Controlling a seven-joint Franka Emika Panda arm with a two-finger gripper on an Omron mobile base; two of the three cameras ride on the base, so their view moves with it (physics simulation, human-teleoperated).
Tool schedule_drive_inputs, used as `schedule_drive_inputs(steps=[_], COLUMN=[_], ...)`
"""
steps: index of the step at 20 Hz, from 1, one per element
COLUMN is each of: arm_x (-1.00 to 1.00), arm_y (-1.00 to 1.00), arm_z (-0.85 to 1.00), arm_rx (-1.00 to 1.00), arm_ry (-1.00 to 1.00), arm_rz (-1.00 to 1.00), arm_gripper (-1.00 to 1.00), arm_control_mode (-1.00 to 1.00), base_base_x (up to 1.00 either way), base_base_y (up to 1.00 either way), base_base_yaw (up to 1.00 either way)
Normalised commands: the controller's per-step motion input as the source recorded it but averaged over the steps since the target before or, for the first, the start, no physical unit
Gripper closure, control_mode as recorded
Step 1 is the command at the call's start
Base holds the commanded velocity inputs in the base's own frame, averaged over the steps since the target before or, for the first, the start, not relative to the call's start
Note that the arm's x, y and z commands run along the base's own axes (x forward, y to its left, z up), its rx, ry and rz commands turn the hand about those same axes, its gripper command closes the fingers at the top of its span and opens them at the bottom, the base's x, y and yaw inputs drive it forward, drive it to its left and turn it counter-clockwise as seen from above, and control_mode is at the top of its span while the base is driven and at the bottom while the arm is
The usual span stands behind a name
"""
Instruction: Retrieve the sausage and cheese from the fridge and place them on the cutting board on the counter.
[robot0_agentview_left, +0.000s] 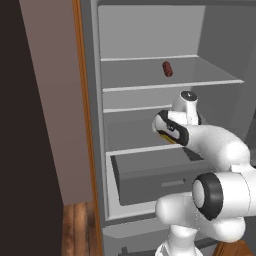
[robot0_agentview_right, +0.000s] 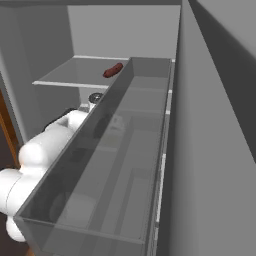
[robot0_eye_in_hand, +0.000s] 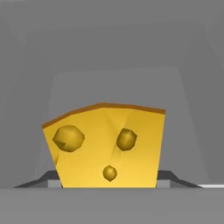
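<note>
Left base view: fridge (robot0_agentview_left: 95, 125) standing open, pale grey shelves and a closed drawer (robot0_agentview_left: 150, 172) on show. Sausage (robot0_agentview_left: 167, 69) lying alone on the upper glass shelf (robot0_agentview_left: 150, 75), toward the back, long axis running roughly front to back, near end tipped slightly right. White arm reaching into the compartment below that shelf, just above the drawer, with a sliver of yellow at the wrist's underside. Drawer contents impossible to make out.

Right base view: same sausage (robot0_agentview_right: 113, 70) seen on the shelf beyond a translucent grey door bin (robot0_agentview_right: 125, 150), long axis slanting from lower left to upper right. Arm visible left of and through the bin wall.

Hand view: cheese (robot0_eye_in_hand: 105, 146) close up and centred, a yellow wedge with round holes, brown rind along its top edge, broad face toward the camera, narrowing downward. Claw (robot0_eye_in_hand: 107, 181) fingertips barely showing as dark slivers either side of the wedge's base; impossible to say whether clamped on the cheese or merely spread around it.
</note>
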Motion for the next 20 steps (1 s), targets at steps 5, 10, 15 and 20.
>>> schedule_drive_inputs(steps=[5, 10, 15, 20], arm_x=[-0.89, -0.71, -0.90, -0.96], arm_y=[0.01, 0.09, 0.19, 0.36], arm_z=[0.89, 0.92, 0.80, 0.64], arm_rx=[0.00, 0.00, 0.00, 0.00], arm_ry=[-0.02, -0.02, 0.00, 0.00], arm_rz=[0.03, 0.00, -0.06, -0.07], arm_gripper=[1.00, 1.00, 1.00, 1.00], arm_control_mode=[-1.00, -1.00, -1.00, -1.00], base_base_x=[0.00, 0.00, 0.00, 0.00], base_base_y=[0.00, 0.00, 0.00, 0.00], base_base_yaw=[0.00, 0.00, 0.00, 0.00])
